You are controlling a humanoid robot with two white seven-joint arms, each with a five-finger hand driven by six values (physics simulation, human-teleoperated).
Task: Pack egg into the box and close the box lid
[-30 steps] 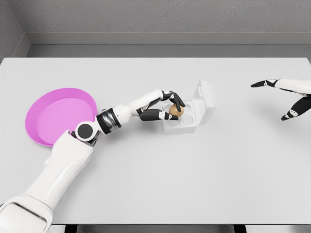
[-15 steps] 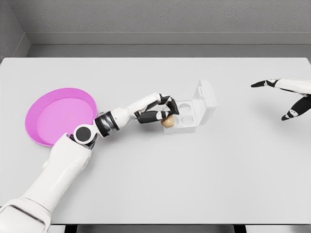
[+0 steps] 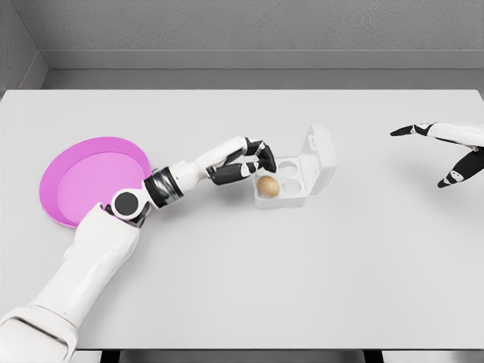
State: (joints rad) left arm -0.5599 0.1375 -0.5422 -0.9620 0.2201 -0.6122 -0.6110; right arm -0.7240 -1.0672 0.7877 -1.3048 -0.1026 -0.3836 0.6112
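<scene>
The egg (image 3: pixel 266 184) sits in the box's (image 3: pixel 291 181) near-left cup. The left robot hand (image 3: pixel 253 160), fingers loosely curled and gripping nothing, hovers just beside it at ten o'clock. The lid (image 3: pixel 321 155) stands upright on the box's far-right edge, away from the left hand; the right robot hand (image 3: pixel 446 151), spread, waits well apart at three o'clock.

Pink round plate (image 3: pixel 76 162) lies flat on the white table (image 3: pixel 302 272), near the table's left edge, nothing in it. Grey wall (image 3: pixel 265 26) runs behind the table's far edge, with a darker grey strip at its base.
</scene>
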